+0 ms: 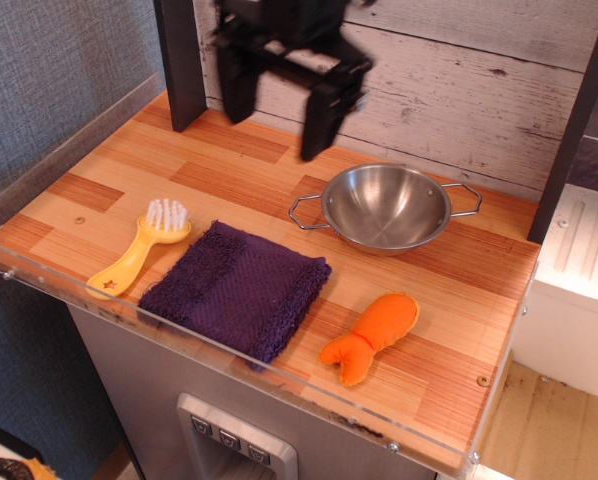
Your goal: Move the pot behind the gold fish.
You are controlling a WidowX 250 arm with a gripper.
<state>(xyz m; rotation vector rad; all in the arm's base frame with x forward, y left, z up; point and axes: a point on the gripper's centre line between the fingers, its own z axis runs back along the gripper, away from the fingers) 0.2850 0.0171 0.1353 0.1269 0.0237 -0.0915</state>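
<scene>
Pot sits above the fish, mid-frame, so I judge it placed. Gripper, upper left, is wide open and empty; I would retreat slowly, clear of the handles.

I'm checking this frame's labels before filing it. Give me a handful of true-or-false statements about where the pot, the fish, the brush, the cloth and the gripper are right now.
1. The pot sits on the counter behind the gold fish. True.
2. The gripper is shut on a pot handle. False: it is open, up and left of the pot, holding nothing.
3. The yellow brush lies left of the purple cloth. True.
4. The gold fish lies inside the pot. False: it lies on the wood in front of it.
5. The pot is upside down. False: it stands upright and empty.
</scene>
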